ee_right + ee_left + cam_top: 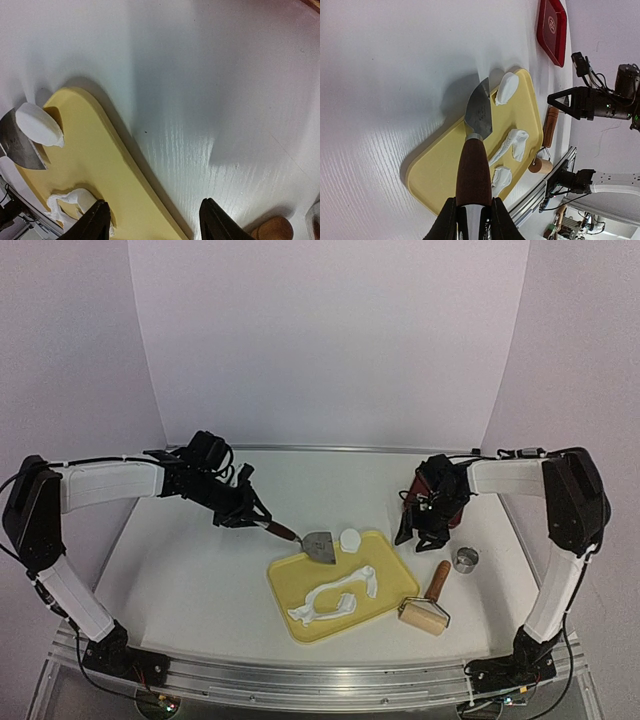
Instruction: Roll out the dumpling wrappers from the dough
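Pinching the handle of a scraper (472, 170) in my left claw (248, 514), I find the dough (335, 598), a soft ragged strip, lying nearest on the yellow board (290, 585), its long axis running from near left to far right. Beyond, a round lump of dough sits at the board's far rim by the blade tip: thick, compact, not yet rolled out. My right claw (415, 535) hangs spread, empty

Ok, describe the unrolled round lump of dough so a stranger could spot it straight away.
Find the yellow board in the middle of the white table. At its far edge, just right of the metal scraper blade, lies the unrolled lump of dough. It is a small, neat white chunk, unlike the ragged white dough strip along the board's middle.
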`<move>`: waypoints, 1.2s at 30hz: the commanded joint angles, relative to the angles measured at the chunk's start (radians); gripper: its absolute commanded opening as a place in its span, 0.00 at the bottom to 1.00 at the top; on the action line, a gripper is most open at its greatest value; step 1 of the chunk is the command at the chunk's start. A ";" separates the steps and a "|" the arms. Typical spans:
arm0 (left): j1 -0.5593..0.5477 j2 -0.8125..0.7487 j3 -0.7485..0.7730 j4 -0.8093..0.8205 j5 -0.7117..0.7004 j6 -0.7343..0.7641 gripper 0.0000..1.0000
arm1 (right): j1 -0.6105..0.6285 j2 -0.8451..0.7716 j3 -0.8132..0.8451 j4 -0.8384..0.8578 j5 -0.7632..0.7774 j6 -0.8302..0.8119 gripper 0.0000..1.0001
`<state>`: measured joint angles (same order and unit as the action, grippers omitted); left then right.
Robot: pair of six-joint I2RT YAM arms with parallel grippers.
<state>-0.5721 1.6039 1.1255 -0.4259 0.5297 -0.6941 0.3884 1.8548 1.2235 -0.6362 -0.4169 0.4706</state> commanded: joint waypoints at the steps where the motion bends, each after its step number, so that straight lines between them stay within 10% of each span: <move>1: -0.009 0.011 0.044 0.059 -0.053 0.085 0.00 | 0.012 0.040 0.045 0.043 0.028 -0.023 0.59; 36: -0.019 0.112 0.035 0.196 -0.045 0.289 0.00 | 0.102 0.207 0.110 0.073 0.048 0.031 0.14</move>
<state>-0.5846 1.6787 1.1298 -0.2645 0.5175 -0.4387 0.4666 2.0184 1.3172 -0.5615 -0.3793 0.4792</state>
